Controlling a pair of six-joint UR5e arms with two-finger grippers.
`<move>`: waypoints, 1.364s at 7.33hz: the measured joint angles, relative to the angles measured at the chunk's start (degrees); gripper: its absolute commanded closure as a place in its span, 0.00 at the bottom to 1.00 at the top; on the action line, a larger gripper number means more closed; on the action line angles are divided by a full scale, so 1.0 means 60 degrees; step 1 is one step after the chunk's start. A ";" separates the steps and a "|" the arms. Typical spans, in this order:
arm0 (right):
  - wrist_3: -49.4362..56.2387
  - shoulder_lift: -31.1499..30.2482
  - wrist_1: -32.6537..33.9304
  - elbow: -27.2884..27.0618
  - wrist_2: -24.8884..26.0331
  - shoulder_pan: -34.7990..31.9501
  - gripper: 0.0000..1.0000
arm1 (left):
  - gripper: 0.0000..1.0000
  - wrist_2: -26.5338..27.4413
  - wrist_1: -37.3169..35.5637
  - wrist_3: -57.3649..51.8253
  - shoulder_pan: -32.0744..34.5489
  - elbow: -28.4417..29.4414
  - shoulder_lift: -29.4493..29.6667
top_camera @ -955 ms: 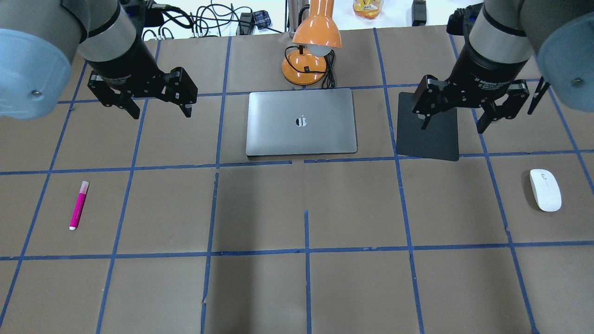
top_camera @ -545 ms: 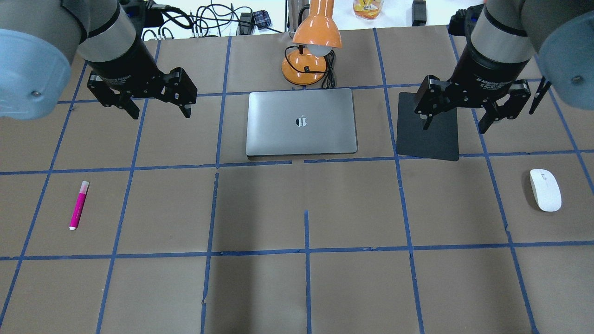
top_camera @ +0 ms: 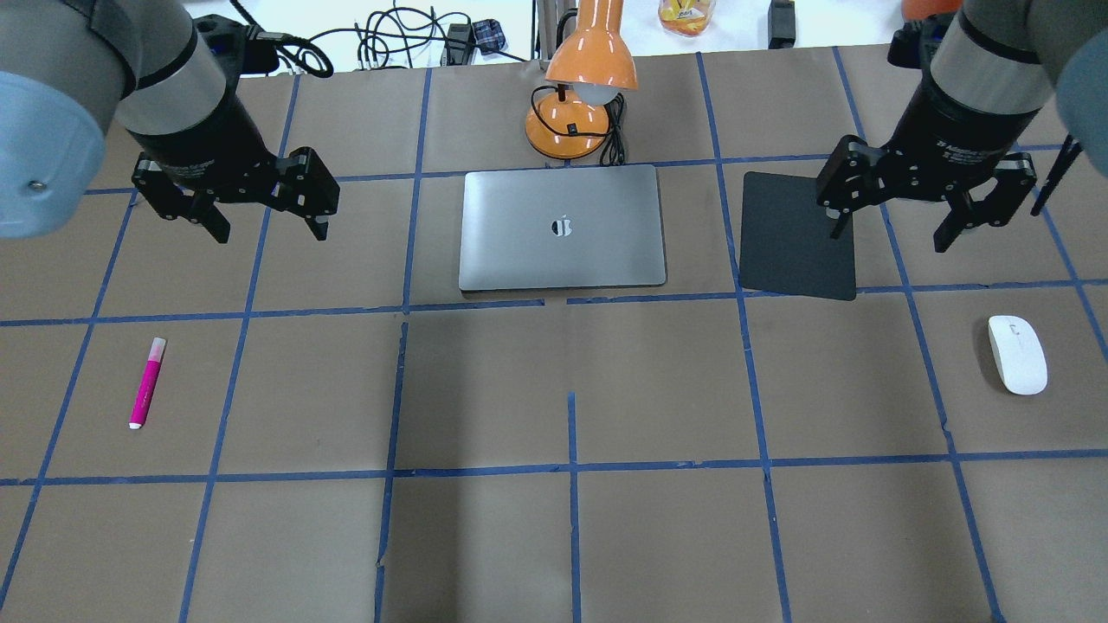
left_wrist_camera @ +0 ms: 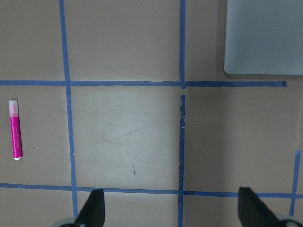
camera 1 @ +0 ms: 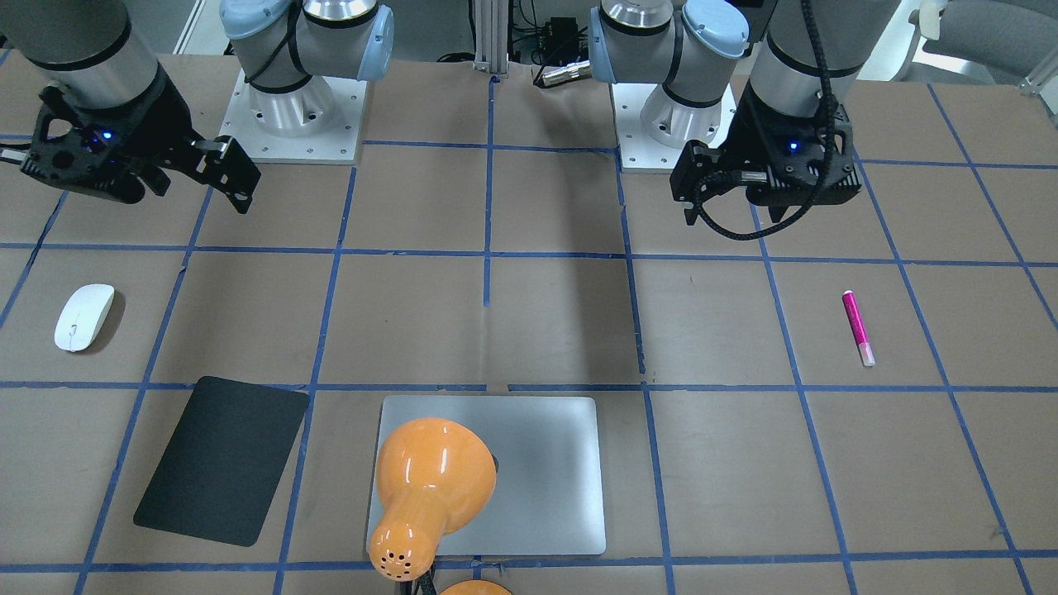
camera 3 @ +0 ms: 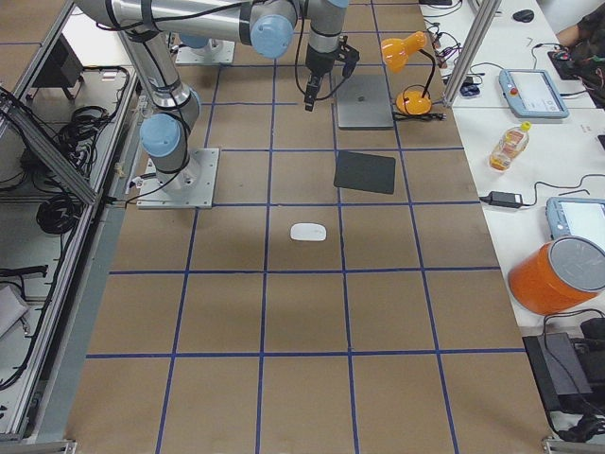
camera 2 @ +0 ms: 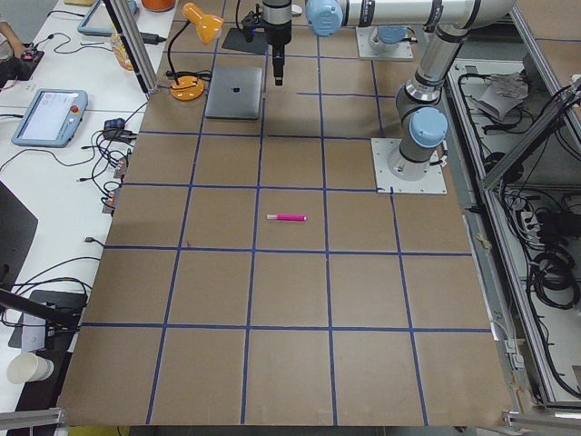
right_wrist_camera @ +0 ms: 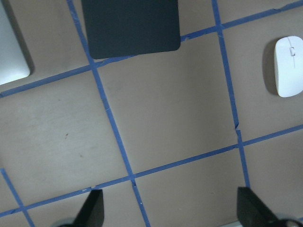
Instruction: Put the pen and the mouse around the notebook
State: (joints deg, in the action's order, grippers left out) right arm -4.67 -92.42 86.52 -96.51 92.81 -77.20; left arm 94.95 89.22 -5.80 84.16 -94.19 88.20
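The pink pen (top_camera: 147, 383) lies on the brown paper at the left, also in the left wrist view (left_wrist_camera: 16, 130). At the right lies the white mouse (top_camera: 1017, 355), which the right wrist view shows too (right_wrist_camera: 289, 66). The closed silver notebook (top_camera: 563, 227) sits at the middle back. My left gripper (top_camera: 271, 227) hangs open and empty above the table, left of the notebook and farther back than the pen. Over the black pad's right edge my right gripper (top_camera: 892, 235) hovers open and empty, farther back than the mouse.
A thin black pad (top_camera: 796, 235) lies right of the notebook. An orange desk lamp (top_camera: 580, 86) with its cord stands just behind the notebook and leans over it. Blue tape lines grid the paper. Cables and a bottle lie beyond the far edge.
The left gripper has shifted left and slightly nearer. The right gripper has moved to the right, off most of the black pad. Both stay open; pen, mouse and notebook have not moved.
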 measured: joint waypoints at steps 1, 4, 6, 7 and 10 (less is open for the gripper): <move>0.0572 0.0004 0.0193 -0.0353 0.0245 0.0600 0.00 | 0.00 0.0047 -0.0024 -0.0569 -0.0775 -0.0232 -0.0008; 0.2355 0.0014 0.1393 -0.1277 0.0496 0.1739 0.00 | 0.00 0.0023 -0.1520 -0.3253 -0.3410 -0.1497 0.0290; 0.3669 0.0050 0.2665 -0.2032 0.0499 0.2431 0.00 | 0.00 -0.0052 -0.3539 -0.5104 -0.4482 -0.2703 0.0588; 0.4588 0.0140 0.3465 -0.2501 0.0451 0.2916 0.00 | 0.00 -0.0167 -0.4600 -0.5680 -0.4995 -0.3306 0.0851; 0.6369 0.0948 0.5218 -0.3408 0.0042 0.4419 0.00 | 0.10 -0.0600 -0.6768 -0.6220 -0.5986 -0.4517 0.2073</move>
State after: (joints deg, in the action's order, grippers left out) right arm 33.54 -86.73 117.82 -116.96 93.06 -50.69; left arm 91.35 48.61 -43.12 48.25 -121.29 100.64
